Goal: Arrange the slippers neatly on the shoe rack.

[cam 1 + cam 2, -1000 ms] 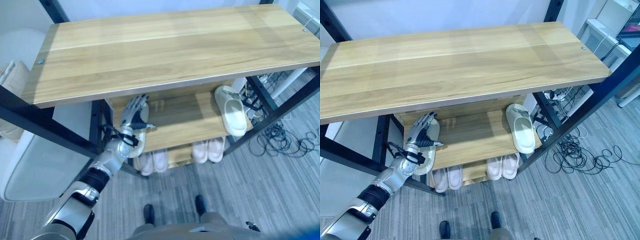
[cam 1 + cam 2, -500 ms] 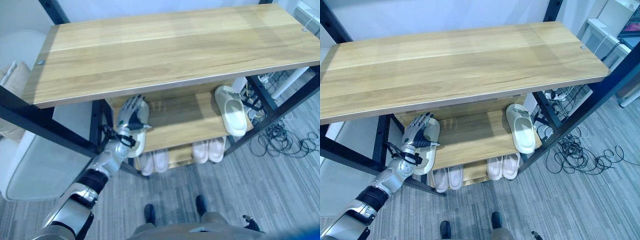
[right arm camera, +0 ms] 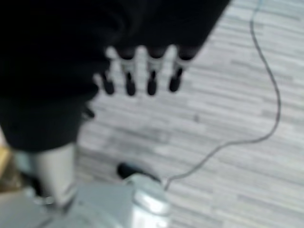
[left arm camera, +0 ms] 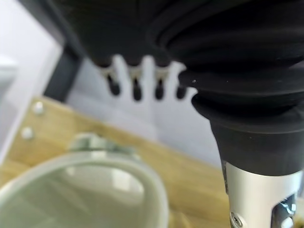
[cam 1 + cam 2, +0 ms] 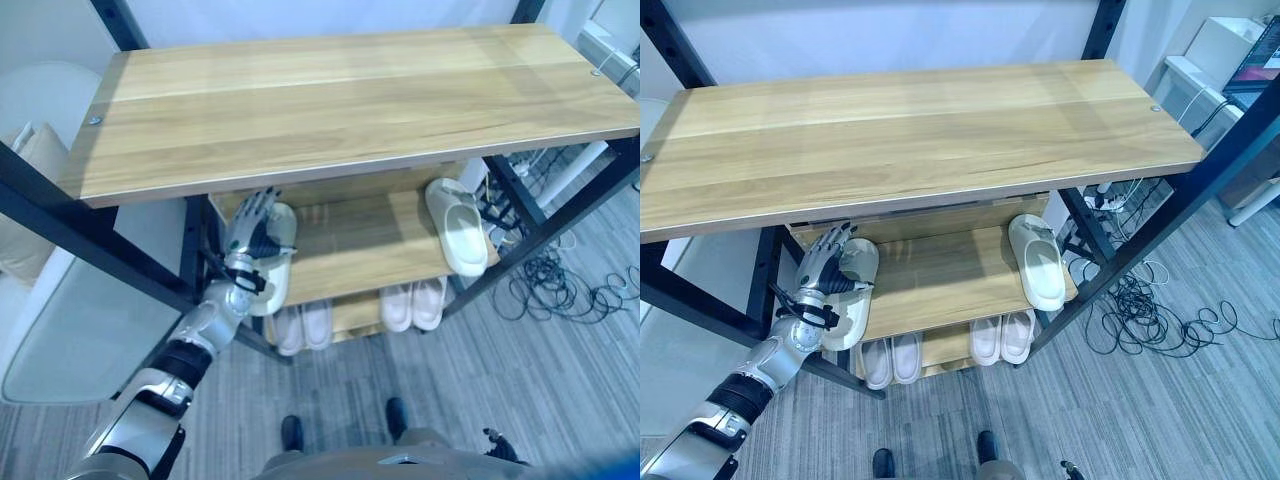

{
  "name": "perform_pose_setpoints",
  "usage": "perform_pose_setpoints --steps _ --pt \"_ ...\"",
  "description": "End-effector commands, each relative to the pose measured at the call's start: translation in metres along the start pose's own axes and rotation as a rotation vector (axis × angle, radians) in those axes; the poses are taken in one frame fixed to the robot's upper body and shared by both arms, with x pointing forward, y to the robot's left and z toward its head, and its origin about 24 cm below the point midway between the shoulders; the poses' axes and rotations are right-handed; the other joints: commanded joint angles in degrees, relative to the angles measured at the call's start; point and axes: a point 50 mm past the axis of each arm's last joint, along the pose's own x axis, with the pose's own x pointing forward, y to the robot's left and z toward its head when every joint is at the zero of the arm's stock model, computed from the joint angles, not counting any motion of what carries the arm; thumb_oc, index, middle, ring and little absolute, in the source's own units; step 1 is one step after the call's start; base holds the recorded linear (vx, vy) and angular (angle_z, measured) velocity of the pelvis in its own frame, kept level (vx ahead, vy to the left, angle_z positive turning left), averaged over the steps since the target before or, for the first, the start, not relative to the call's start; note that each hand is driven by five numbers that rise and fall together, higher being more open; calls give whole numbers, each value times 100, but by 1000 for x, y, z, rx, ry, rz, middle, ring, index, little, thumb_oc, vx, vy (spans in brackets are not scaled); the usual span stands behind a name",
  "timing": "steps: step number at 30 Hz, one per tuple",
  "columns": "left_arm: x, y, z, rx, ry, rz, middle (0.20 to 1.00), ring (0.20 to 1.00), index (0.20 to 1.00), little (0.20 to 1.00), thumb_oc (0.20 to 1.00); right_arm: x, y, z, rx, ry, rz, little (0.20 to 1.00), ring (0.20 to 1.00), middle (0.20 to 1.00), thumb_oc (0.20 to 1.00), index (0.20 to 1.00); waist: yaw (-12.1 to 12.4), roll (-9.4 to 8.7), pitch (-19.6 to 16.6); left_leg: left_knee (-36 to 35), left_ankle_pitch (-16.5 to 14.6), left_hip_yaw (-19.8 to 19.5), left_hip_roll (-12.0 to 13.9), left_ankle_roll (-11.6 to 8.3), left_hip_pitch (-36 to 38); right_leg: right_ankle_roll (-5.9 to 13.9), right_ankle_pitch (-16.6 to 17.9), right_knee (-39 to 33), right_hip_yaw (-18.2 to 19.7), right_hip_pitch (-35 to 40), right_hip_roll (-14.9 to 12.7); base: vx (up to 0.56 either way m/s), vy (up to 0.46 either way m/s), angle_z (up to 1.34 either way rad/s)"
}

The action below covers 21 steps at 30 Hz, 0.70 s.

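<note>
A pale slipper lies at the left end of the middle shelf of the shoe rack, its length running front to back, with the robot's left hand resting over its left side. The hand's fingers are extended and relaxed, not curled around the slipper; in the left wrist view the dark fingertips hang straight above the slipper's rounded rim without gripping it. A second pale slipper sits at the right end of the same shelf, well apart from the first and angled slightly, toe toward the back edge. On the bottom shelf below, two pairs of light pinkish shoes stand side by side: one pair toward the left, the other pair toward the right. The rack's broad wooden top spans the scene, carried on a black metal frame. The rack stands on grey striped flooring. The right hand hangs above that floor in its own wrist view, fingers straight and holding nothing.
</note>
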Motion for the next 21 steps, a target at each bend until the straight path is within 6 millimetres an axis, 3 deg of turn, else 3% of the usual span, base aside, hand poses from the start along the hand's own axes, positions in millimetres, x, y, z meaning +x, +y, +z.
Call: perform_pose_setpoints --steps 1,21 --pt "35 93 -53 256 109 245 1000 1000 1000 1000 1000 0 -5 -9 -20 45 -16 1000 1000 1000 1000 1000 181 229 -208 83 -411 -24 -221 31 199 431 -186 85 -164 115 -179 0 0 0" --pt "38 102 -59 323 141 274 1000 1000 1000 1000 1000 2 -4 -1 -27 19 -20 1000 1000 1000 1000 1000 222 167 -190 83 -418 -31 -219 32 115 439 -187 85 -202 45 -168 0 0 0"
